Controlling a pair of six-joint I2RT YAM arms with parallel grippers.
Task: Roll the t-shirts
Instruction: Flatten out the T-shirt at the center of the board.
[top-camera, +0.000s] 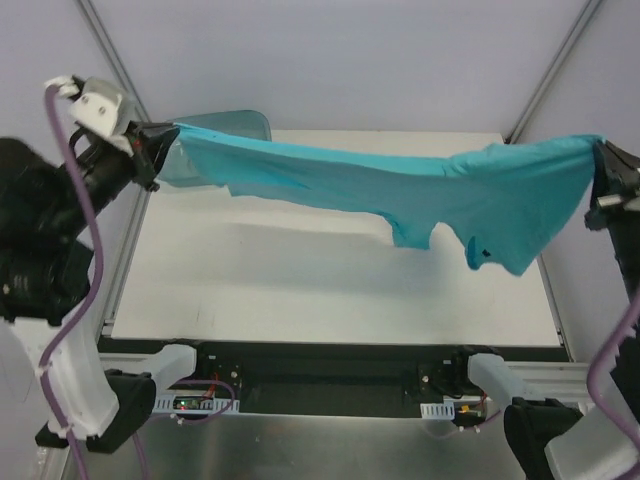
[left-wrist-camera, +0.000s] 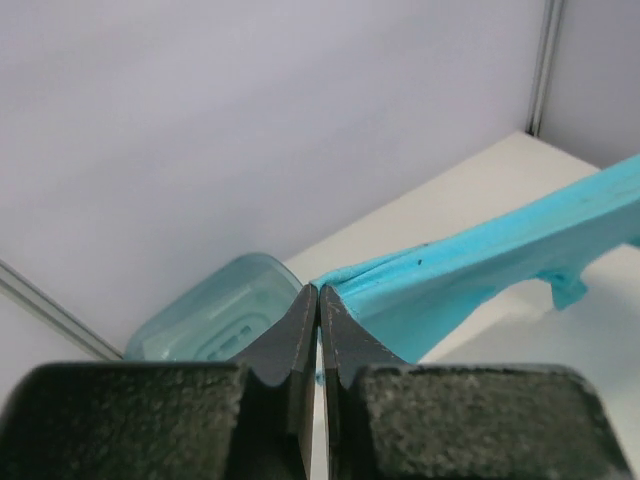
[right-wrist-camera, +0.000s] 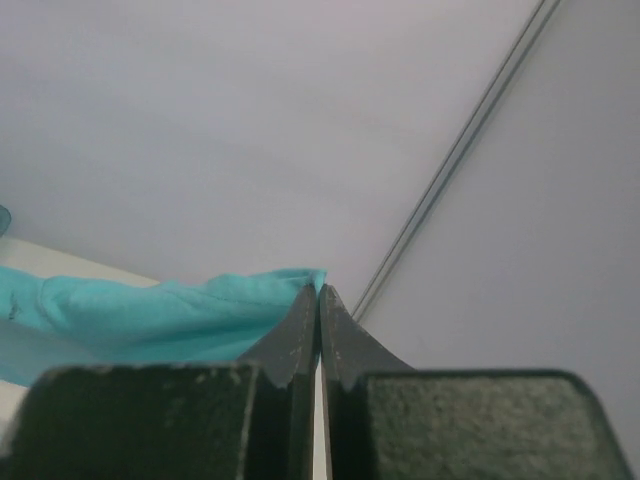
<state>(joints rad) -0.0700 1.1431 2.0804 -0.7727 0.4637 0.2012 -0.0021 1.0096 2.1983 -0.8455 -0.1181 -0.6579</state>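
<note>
Nearest me, the two arm bases sit at the near edge. Beyond them the white bench (top-camera: 300, 300) carries only a translucent bin and the shadow of what hangs above it.

The t-shirt (top-camera: 400, 190) is off the bench, stretched between my two arms. Its long axis runs left to right across the scene, a little higher at the left end. Right of the middle it sags, and a sleeve and a loose fold hang lowest there. Going by the separate shadow, I judge they hang clear of the surface.

The right pincer (top-camera: 603, 172) sits at the right edge of the bench and points left. Its wrist view shows the jaws pressed together on a corner of the fabric. Most of that arm is cut off by the picture's edge, so I cannot tell how it bends.

The left pincer (top-camera: 160, 140) is at the far left corner. Its arm reaches up and away from me, with the tips aimed right. Those jaws are also clamped on a bunched edge of the shirt, which runs off to the right from them.

Neither arm is nearer to the shirt, since each holds one end.

Just behind the left tips, at the far left, stands the translucent bin (top-camera: 235, 122), close to the shirt's end.

I judge the next move is to lower both ends together, so the shirt lies flat along this left-right line.
</note>
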